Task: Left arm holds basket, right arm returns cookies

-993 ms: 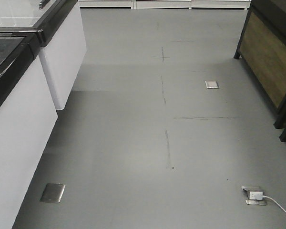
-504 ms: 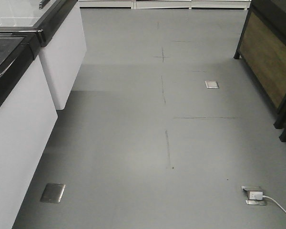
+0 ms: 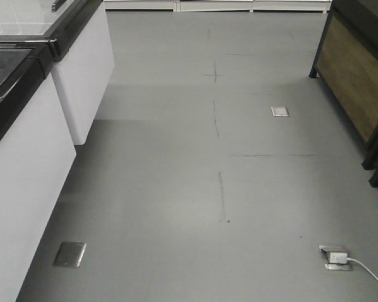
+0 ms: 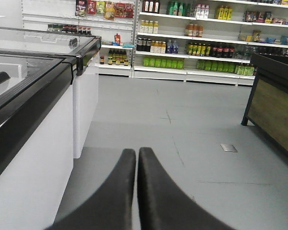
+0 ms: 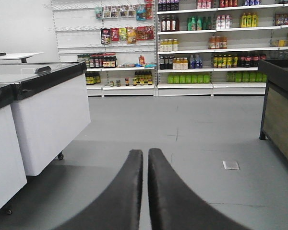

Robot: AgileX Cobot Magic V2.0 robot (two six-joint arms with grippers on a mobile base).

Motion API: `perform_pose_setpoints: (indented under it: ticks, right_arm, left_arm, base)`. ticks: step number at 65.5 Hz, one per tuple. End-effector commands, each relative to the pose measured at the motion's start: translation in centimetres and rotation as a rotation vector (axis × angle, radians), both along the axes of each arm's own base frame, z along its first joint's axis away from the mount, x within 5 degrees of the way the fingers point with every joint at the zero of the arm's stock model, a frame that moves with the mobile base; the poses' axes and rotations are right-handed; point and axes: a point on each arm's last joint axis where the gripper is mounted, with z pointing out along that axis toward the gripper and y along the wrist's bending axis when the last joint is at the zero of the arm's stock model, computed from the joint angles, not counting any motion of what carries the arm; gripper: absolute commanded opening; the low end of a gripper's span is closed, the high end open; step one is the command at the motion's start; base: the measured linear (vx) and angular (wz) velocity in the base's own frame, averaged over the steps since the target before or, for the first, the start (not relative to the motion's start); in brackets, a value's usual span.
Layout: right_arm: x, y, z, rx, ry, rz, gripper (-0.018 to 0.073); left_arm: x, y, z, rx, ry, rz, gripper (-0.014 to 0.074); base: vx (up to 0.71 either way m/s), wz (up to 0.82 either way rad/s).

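Note:
The basket and the cookies are out of view in every frame. In the left wrist view my left gripper (image 4: pixel 137 152) is shut, its two black fingers side by side with nothing between them, pointing down a shop aisle. In the right wrist view my right gripper (image 5: pixel 145 153) is likewise shut and holds nothing, aimed along the same aisle. Neither arm shows in the front-facing view, which holds mostly grey floor (image 3: pixel 176 189).
White chest freezers (image 3: pixel 25 157) with black-rimmed glass lids line the left side. A dark wood-panelled counter (image 3: pixel 356 82) stands at the right. Shelves of bottles (image 5: pixel 206 52) fill the far wall. Floor sockets (image 3: pixel 335 258) lie ahead, one with a white cable.

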Motion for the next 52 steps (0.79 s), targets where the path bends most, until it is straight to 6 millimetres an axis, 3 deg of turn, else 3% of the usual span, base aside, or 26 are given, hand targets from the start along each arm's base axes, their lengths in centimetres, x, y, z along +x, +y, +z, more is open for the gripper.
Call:
perform_pose_setpoints:
  ticks: [1,52]
  right_arm:
    - [-0.07,0.06,0.13,-0.003,-0.069,0.007,-0.0003]
    - [-0.07,0.06,0.13,-0.003,-0.069,0.007,-0.0003]
  left_arm:
    - [-0.21,-0.06,1.79,-0.022,-0.113,-0.010,-0.0006]
    - [-0.27,-0.07,2.32,-0.007,-0.157,-0.011,-0.0006]
  base:
    - [0.00,0.00]
    - [0.00,0.00]
